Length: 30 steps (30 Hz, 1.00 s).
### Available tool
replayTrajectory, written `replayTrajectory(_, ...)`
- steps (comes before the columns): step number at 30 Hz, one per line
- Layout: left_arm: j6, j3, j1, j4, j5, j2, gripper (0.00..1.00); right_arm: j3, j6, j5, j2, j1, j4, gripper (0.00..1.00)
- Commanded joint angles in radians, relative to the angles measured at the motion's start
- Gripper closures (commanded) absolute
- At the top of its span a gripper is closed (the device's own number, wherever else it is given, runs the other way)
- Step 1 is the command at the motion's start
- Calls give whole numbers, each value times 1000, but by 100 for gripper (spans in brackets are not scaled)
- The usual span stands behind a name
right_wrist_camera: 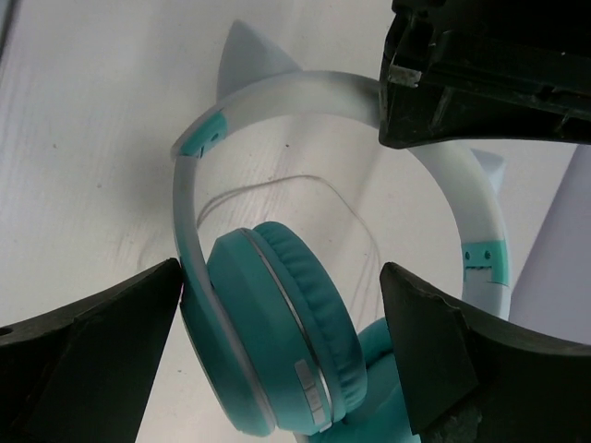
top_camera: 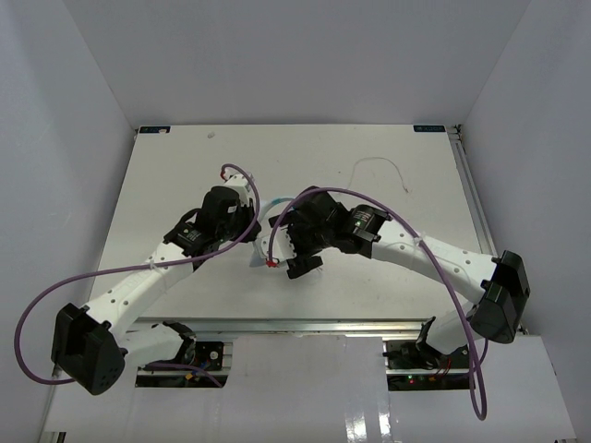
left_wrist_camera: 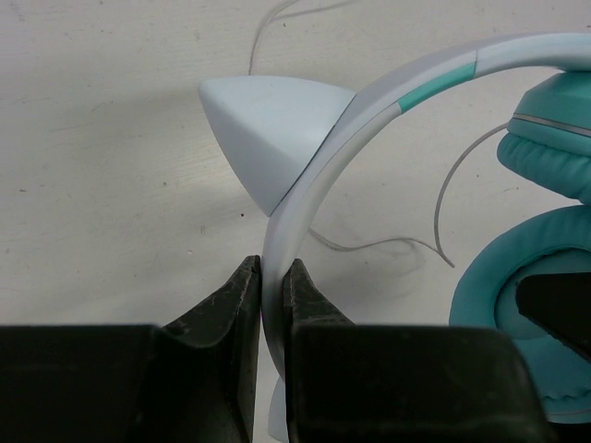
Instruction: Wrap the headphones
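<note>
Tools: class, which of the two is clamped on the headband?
The left tool, shut on the pale headband; the right tool stands wide open, gripping nothing.

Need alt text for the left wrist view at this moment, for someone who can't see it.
The left gripper is shut on the pale headband of the headphones, just below a pointed cat-ear tip in the picture. The teal ear cups sit at the right edge, and the thin white cord curls over the white table behind.
</note>
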Motion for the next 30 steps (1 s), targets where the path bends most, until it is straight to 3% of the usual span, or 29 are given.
replayTrajectory(1, -16, 56, -2, -7, -21, -44, 100, -10, -84, 153, -22, 11, 26, 6)
replayTrajectory(6, -19, 75, -2, -23, -48, -39, 100, -7, -136, 112, -32, 13, -94, 1)
replayTrajectory(11, -55, 97, 2, -41, -88, -26, 100, -15, -94, 86, -28, 18, -116, 38)
replayTrajectory(13, -86, 106, 7, -44, -97, -19, 100, -8, -68, 70, -30, 20, -112, 48)
replayTrajectory(15, -124, 110, 12, -46, -119, -13, 100, -5, -26, 53, -44, 22, -94, 67)
replayTrajectory(19, -223, 118, 21, -47, -154, 2, 100, -2, 125, 16, -48, 24, -41, 86)
replayTrajectory(22, -284, 124, 27, -37, -159, 15, 100, 4, 262, 22, -34, 25, -2, 92)
replayTrajectory(27, -320, 128, 28, -10, -152, 28, 100, 47, 405, 20, -9, 23, 8, 90)
replayTrajectory(28, -313, 127, 28, -4, -148, 27, 100, 54, 406, 6, -6, 23, 5, 77)
replayTrajectory(30, -268, 119, 28, 30, -121, 21, 100, 69, 381, -52, -12, 23, -9, 31)
